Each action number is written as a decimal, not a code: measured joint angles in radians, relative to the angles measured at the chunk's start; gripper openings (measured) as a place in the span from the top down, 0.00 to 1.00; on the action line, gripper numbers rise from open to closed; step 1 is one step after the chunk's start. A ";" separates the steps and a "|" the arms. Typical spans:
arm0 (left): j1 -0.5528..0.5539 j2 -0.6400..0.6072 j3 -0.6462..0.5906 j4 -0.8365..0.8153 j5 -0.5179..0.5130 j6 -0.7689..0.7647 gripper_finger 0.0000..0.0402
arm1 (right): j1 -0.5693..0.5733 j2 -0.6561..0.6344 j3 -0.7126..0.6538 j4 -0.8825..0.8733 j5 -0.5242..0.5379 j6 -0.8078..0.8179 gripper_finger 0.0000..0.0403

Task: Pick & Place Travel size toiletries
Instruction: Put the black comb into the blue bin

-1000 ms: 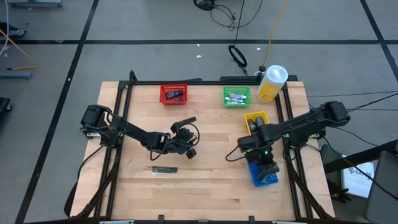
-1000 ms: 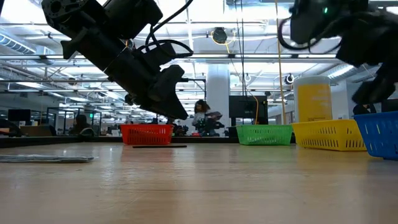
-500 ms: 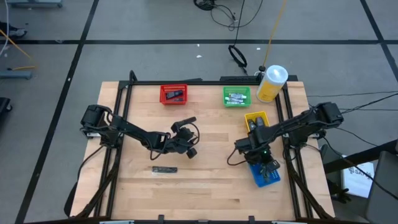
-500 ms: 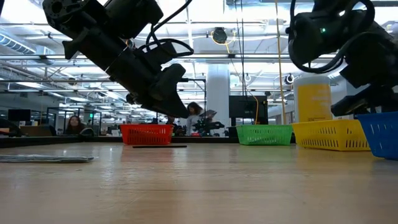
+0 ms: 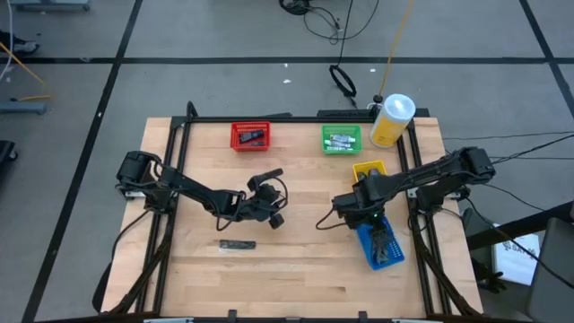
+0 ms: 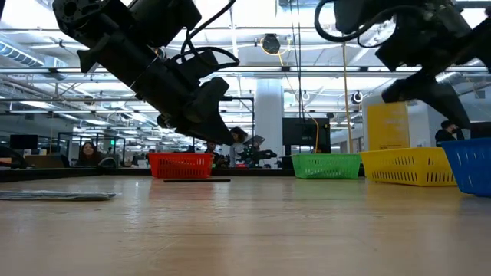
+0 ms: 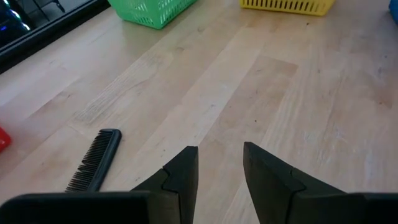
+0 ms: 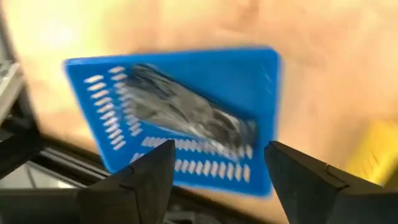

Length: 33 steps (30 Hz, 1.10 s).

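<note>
- High view: one dark sachet [image 5: 238,244] is seen lying flat on the wooden table [image 5: 305,269], near its front edge, its long axis running left to right across the boards
- The left gripper [image 5: 272,196] is held above the middle of the table, and the sachet lies in front of it and a little to its left; this arm is judged much the nearer of the two for that piece
- The left fingers [image 7: 180,177] are shown set narrowly apart with nothing between them; a black comb [image 7: 94,161] lies on the wood just ahead of them
- The right gripper [image 5: 366,208] is placed over the far end of the blue bin [image 5: 377,254], its fingers spread wide and empty, well apart from the sachet
- A dark silvery sachet [image 8: 186,112] is seen lying inside the blue bin
- Further small items are seen in the red bin [image 5: 250,136], the green bin [image 5: 342,139] and the yellow bin [image 5: 369,170], with a large yellow bottle [image 5: 392,120] at the far right corner
- The table is light planked wood, bare around the sachet; beyond it an open hall with desks and people is seen in the low view
</note>
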 joint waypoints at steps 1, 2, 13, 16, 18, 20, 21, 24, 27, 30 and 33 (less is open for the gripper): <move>0.000 0.000 0.000 -0.001 0.003 0.000 0.68 | 0.000 0.000 0.006 -0.014 0.028 0.036 0.40; 0.000 0.000 0.000 -0.001 0.008 0.001 0.68 | 0.000 -0.002 0.007 -0.016 0.064 0.072 0.41; -0.052 -0.049 0.000 -0.057 -0.029 0.080 0.68 | 0.055 -0.115 -0.323 1.116 0.463 0.134 0.58; -0.087 -0.138 0.000 -0.223 -0.138 0.056 0.68 | 0.032 -0.092 -0.483 1.674 0.460 0.080 0.61; -0.111 -0.212 0.000 -0.372 -0.208 -0.012 0.68 | 0.005 -0.038 -0.545 1.982 0.458 0.059 0.62; -0.139 -0.291 0.000 -0.529 -0.252 -0.102 0.68 | -0.018 0.005 -0.574 2.115 0.461 0.038 0.63; -0.153 -0.328 0.001 -0.605 -0.261 -0.151 0.68 | -0.027 0.024 -0.571 2.153 0.462 0.026 0.63; -0.204 -0.432 0.000 -0.836 -0.255 -0.293 0.68 | -0.044 0.079 -0.535 2.184 0.457 0.010 0.62; -0.265 -0.519 0.000 -1.019 -0.207 -0.406 0.68 | -0.049 0.142 -0.492 2.176 0.459 0.013 0.60; -0.334 -0.588 0.000 -1.151 -0.105 -0.491 0.68 | -0.049 0.215 -0.440 2.185 0.458 0.020 0.58; -0.399 -0.618 0.000 -1.237 -0.011 -0.584 0.68 | -0.045 0.301 -0.394 2.204 0.457 0.024 0.55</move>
